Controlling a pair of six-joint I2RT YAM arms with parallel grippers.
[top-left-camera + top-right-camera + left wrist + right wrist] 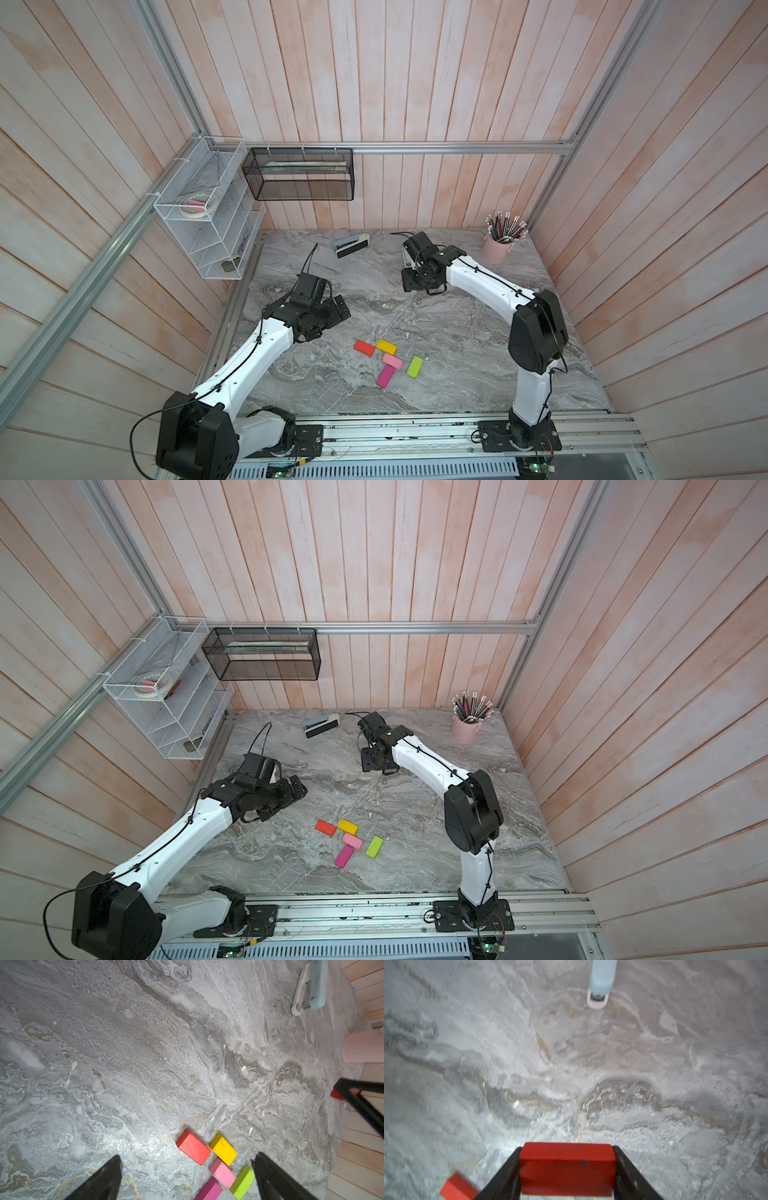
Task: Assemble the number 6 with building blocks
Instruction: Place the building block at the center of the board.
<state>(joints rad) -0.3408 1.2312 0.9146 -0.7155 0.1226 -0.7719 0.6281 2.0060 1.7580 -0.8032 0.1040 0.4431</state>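
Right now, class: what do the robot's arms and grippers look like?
Left arm and right arm: white rounded links, bulky black joints, a thin black cable clipped along each. Left gripper and right gripper: flat, tapering black fingers.

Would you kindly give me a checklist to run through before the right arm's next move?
1. Right gripper fingers clamp the red rectangular brick: ok.
2. Left gripper open, empty: ok.
3. Second red brick, yellow brick, light pink brick, magenta brick, lime green brick flat on grey marbled table: ok.
4. All six bricks placed: not ok.
5. Held brick's clearance above table: ok.
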